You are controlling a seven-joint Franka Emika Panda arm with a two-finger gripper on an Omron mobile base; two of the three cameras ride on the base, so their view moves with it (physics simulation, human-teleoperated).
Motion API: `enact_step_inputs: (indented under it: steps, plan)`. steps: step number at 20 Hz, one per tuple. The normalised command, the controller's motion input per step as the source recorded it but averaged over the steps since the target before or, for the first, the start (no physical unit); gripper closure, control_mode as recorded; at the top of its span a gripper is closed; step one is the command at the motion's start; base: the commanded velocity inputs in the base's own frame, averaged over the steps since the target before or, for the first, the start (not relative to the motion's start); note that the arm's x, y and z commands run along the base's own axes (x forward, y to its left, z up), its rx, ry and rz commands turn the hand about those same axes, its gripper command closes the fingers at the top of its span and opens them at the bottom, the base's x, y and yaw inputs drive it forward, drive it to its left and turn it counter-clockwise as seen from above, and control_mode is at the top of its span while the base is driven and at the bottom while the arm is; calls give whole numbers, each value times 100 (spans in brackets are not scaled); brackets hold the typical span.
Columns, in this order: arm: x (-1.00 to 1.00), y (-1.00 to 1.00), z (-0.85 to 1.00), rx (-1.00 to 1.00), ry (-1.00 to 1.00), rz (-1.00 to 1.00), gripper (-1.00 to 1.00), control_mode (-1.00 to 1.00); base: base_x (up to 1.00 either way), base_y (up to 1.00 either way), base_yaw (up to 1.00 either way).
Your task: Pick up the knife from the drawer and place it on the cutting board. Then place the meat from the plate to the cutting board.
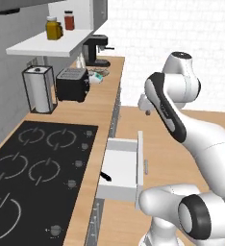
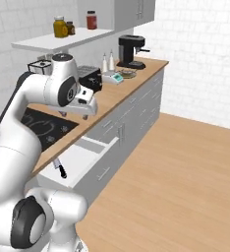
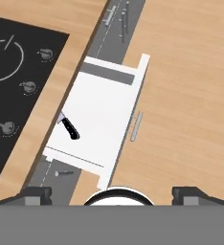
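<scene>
Nearest the hand camera, the gripper [image 3: 112, 194] hung high above the drawer [image 3: 102, 119], its two dark fingertips set wide apart at the lower corners of the view, so it was spread and held nothing. From the base cameras the hand sat well above the table [image 1: 102, 108], beside the edge.

Below it the drawer stood pulled out from under the table's edge, its light front panel and slim bar handle [image 3: 136, 126] facing the wooden floor. Within lay the knife [image 3: 68, 127], close against the wall nearest the hob [image 3: 18, 72]; the black handle pointed into the open white floor of the drawer, while the blade ran back under the table's overhang and was mostly hidden (only a sliver of silver showed).

Judging by this, the step in hand was the reach for the knife, and the task was barely begun. To do it well, the gripper would likely need to shift toward the hob side, descend straight over the handle, and turn so that its fingers straddled the handle across its width. Clearance from the table's edge and the drawer wall looked tight, so a slow vertical approach seemed wise.
</scene>
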Motion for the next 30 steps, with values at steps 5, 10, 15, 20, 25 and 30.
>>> enact_step_inputs:
  steps: [5,10,15,20,25,30]
  plan:
    - [0,1,0,0,1,0,-100,-100,-9,31,0]
    - [6,-10,-10,1,0,3,-100,-100,0,0,0]
    - [27,-18,-81,3,0,41,-100,-100,0,0,0]
    - [78,-53,-100,11,-1,59,-100,-100,0,0,0]
    - [38,-20,-83,0,-25,55,-100,-100,0,0,0]
    - [34,3,-81,-7,-24,52,-100,-100,0,0,0]
